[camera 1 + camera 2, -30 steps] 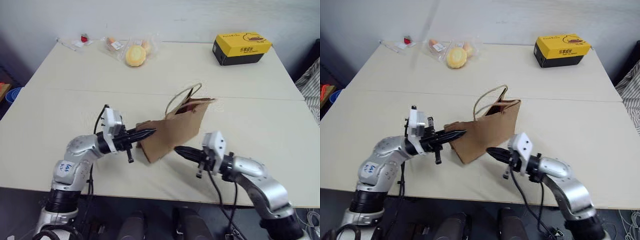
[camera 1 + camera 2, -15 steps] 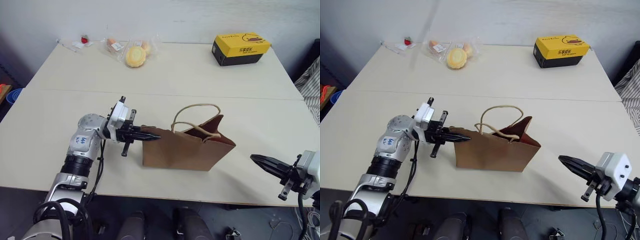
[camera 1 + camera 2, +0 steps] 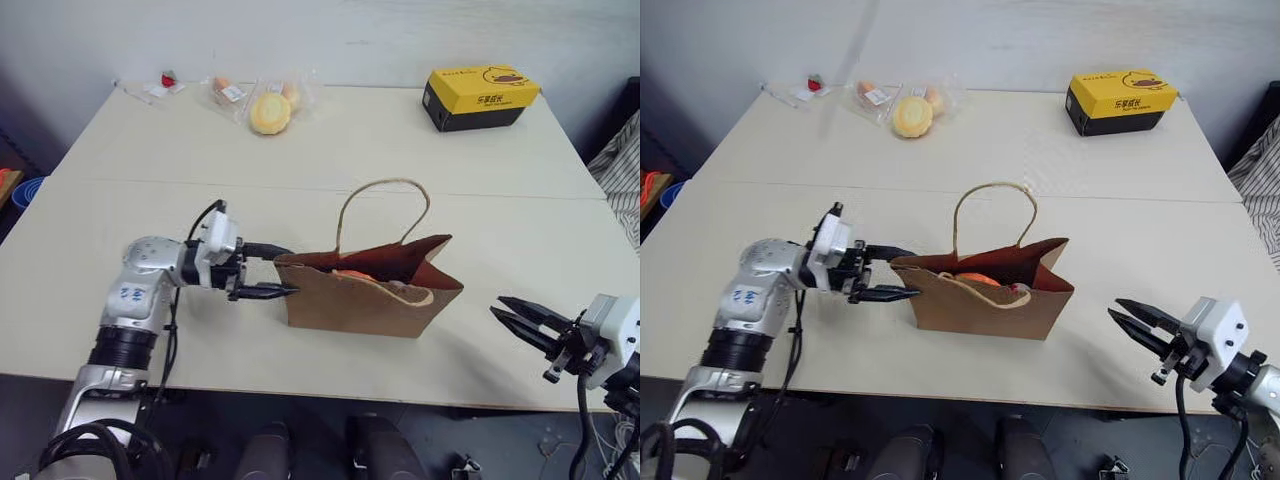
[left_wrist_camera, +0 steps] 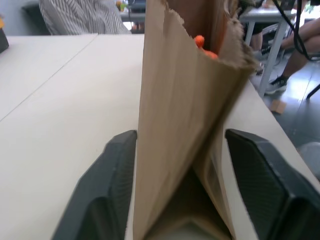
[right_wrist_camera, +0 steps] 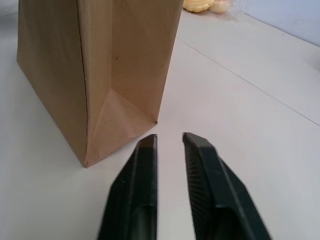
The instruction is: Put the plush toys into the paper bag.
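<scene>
Pale and wide, the surface (image 3: 330,140) runs back to a grey wall, with a yellow box (image 3: 482,96) at the far right and wrapped buns (image 3: 268,110) at the far left. Near the front edge the bag (image 3: 365,298) stands upright, mouth open to the ceiling, one cord handle (image 3: 378,210) arching over it. Its long axis lies across the robot's front, from left to right.

An orange toy (image 3: 972,279) is already inside, low between the walls; the left wrist view catches a scrap of the same orange at the mouth. A bit of red beside it may be the second toy, though that cannot be told for sure.

The left tool (image 3: 262,271) has its fingers spread, one on each side of the bag's left end wall, straddling the paper without squeezing it. The right tool (image 3: 522,321) hangs well apart off the bag's right end, fingers slightly parted and pinching nothing.

By the look of it, the loading is done or close to it, and the step in hand is letting go of the bag. The next move calls for drawing the left tool straight back off the paper edge, without snagging it or tipping the bag.
</scene>
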`<state>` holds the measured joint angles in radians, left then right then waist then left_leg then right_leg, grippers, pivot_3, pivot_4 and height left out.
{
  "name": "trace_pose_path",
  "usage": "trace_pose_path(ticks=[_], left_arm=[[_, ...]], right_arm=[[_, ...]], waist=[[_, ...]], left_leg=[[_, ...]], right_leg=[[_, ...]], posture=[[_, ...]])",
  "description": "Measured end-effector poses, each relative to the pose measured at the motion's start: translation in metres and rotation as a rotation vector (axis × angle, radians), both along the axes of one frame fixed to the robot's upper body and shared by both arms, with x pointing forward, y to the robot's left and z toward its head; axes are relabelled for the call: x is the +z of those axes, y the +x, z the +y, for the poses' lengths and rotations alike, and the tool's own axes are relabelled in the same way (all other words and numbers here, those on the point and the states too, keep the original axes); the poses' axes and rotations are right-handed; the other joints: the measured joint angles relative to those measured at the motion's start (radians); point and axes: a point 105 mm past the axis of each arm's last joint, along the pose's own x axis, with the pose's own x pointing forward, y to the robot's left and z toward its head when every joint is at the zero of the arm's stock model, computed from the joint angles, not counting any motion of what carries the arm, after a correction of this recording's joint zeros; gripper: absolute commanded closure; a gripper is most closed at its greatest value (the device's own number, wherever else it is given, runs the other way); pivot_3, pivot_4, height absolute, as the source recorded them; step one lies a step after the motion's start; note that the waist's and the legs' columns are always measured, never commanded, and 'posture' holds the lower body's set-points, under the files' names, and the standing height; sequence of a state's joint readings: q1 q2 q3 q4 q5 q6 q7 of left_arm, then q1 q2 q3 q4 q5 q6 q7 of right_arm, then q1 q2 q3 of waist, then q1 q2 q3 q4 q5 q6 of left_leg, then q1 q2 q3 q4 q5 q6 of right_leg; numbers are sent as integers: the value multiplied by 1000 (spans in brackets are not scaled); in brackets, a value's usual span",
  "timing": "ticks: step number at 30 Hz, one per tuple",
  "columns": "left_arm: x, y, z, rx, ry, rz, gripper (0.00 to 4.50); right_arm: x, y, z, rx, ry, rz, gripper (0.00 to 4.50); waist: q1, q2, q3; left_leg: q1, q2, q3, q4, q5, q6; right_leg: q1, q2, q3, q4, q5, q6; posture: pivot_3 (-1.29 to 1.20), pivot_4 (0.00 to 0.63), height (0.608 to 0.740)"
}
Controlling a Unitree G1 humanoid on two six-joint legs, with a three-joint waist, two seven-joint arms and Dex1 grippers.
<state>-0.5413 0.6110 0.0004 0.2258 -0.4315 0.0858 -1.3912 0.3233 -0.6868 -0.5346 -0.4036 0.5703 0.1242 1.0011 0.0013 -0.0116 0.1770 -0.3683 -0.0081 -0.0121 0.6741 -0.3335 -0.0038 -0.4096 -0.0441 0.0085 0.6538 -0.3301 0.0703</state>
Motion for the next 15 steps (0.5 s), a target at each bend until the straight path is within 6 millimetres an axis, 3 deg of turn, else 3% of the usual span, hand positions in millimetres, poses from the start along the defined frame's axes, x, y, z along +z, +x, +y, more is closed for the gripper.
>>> trace_pose_path(ticks=[3, 8, 11, 15], left_arm=[[4, -5, 29, 95, 43, -35, 0], [-7, -20, 80, 304, 135, -14, 0], [-22, -29, 97, 405, 157, 10, 0], [-23, -38, 105, 464, 166, -11, 0]], right_arm=[[18, -4, 0, 40, -19, -36, 1839], [27, -11, -12, 154, -190, -35, 97], [31, -3, -24, 180, -232, -60, 43], [27, 8, -23, 217, -241, -80, 43]], waist=[[-2, 0, 0], [-3, 1, 0], [-3, 0, 0], [0, 1, 0]], left_leg=[[0, 0, -1, -1, 0, 0], [1, 0, 0, -2, -4, 6], [1, 0, 0, -2, -4, 7], [1, 0, -2, -3, -4, 6]], right_leg=[[0, 0, 0, 0, 0, 0], [1, -2, 0, -2, 0, 0], [1, -2, -1, -3, 0, 0], [1, -3, -2, -3, 0, -1]], posture=[[0, 150, 740], [0, 150, 740], [0, 150, 740], [0, 150, 740]])
